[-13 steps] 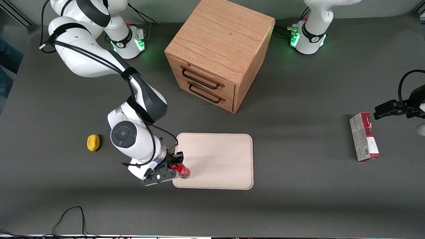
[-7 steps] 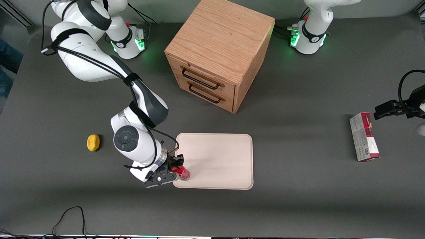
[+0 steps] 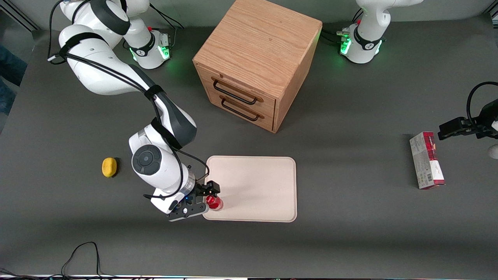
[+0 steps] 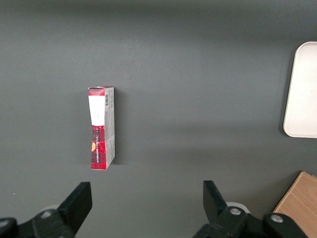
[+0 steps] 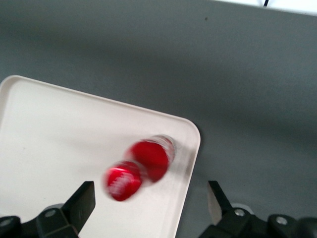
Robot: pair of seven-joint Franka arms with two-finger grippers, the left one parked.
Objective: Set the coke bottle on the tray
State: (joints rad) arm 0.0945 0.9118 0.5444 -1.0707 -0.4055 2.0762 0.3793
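A: We see the coke bottle (image 3: 214, 202) standing on the tray (image 3: 264, 182), in the corner nearest the working arm and the camera, lower-left centre of the front frame. It looks blurred and a bit tilted in the wrist shot (image 5: 141, 168).

B: Gripper (image 3: 202, 199)?

A: Released. Fingers spread wide either side of the bottle, not touching it, hanging well above that tray corner.

B: Surroundings?

A: We've got a yellow lemon (image 3: 109, 167) on the table (image 3: 350, 241), toward the working arm's end, well apart from the tray. Wooden cabinet (image 3: 256, 62) top centre, farther from the camera than the tray, both drawers closed. Red-and-grey carton (image 3: 426, 160) lying flat toward the parked arm's end. Nothing else sits on the tray; the arm's wrist overhangs the tray's edge.
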